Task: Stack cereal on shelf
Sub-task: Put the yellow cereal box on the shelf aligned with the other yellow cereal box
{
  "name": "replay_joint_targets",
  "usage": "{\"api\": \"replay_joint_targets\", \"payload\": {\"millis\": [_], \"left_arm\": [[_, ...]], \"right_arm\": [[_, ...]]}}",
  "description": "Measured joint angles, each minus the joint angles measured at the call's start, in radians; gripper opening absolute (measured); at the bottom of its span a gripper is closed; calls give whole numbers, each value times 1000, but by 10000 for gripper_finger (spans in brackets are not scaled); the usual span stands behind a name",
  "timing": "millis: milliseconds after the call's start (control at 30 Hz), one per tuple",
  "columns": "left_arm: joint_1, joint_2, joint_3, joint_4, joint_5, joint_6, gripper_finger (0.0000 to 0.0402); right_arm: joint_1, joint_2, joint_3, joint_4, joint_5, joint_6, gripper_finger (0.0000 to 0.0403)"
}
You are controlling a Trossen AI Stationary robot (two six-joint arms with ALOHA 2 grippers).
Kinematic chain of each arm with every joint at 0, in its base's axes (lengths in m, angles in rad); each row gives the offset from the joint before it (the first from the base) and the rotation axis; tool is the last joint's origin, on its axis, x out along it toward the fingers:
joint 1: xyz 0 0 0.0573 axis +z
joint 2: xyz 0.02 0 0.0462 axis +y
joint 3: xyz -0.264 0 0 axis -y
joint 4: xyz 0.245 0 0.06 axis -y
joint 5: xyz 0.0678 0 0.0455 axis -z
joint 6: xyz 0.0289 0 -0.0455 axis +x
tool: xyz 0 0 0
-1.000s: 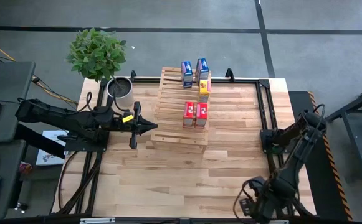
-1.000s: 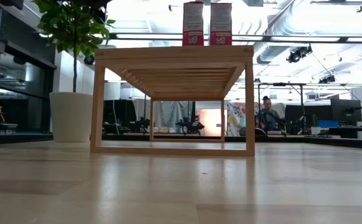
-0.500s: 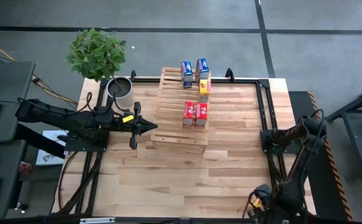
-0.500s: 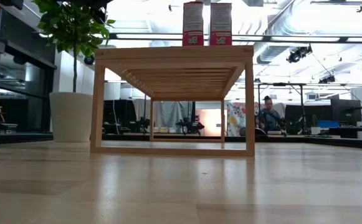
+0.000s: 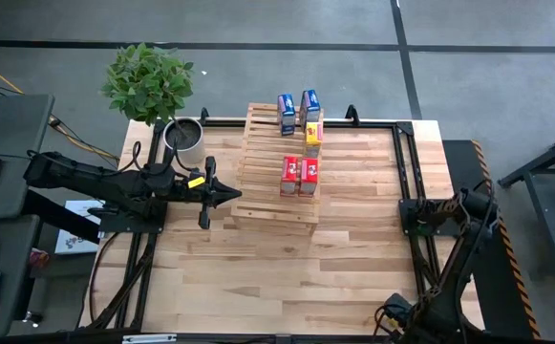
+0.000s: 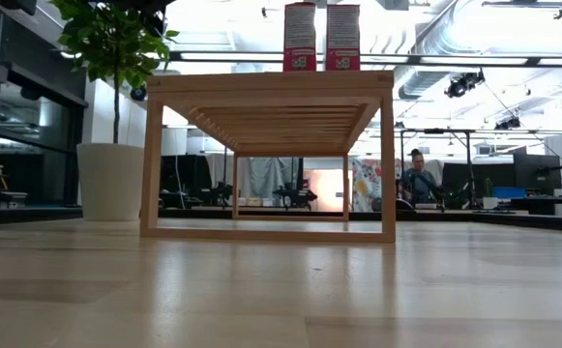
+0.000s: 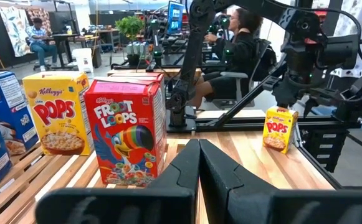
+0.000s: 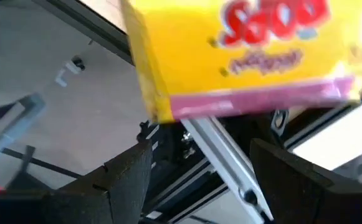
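Left pincer (image 5: 234,195) is at the left edge of the slatted shelf (image 5: 258,182), arm reaching in from the left side of the worktop (image 5: 287,268); fingers (image 7: 199,163) pressed together, nothing between them. Left wrist view looks past those closed fingers onto the shelf: red Froot Loops box (image 7: 126,138) upright just ahead, a second red box directly behind it with only its top edge showing. Yellow Corn Pops box (image 7: 57,112) stands beside, farther back; blue cereal boxes (image 7: 0,121) at the frame edge. High view: two red boxes (image 5: 299,175) side by side with a small gap between them on the flat shelf top, yellow box (image 5: 311,137) farther back, two blue boxes (image 5: 297,110) at the far edge. Low view: shelf seen end-on, the two red boxes (image 6: 320,37) upright on top; potted plant (image 6: 111,97) beside it at the far left corner of the worktop. Right arm is folded back off the near right corner of the worktop, right pincer (image 5: 394,320) low at the frame edge. Right wrist view: fingers (image 8: 121,180) spread wide, second yellow Corn Pops box (image 8: 243,53) filling the view between and ahead of them; cannot tell whether the pads touch it. The left wrist view shows this same small yellow box (image 7: 278,129) at the right pincer, well apart from the shelf.
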Motion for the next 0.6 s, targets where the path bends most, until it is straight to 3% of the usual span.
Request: {"api": "replay_joint_targets", "payload": {"millis": [133, 267, 600], "left_arm": [[0, 0, 0, 0, 0, 0, 0], [0, 0, 0, 0, 0, 0, 0], [0, 0, 0, 0, 0, 0, 0]], "right_arm": [[6, 18, 0, -26, -3, -63, 250], [7, 44, 0, -50, -5, -133, 208], [38, 94, 0, -44, 28, -215, 26]]}}
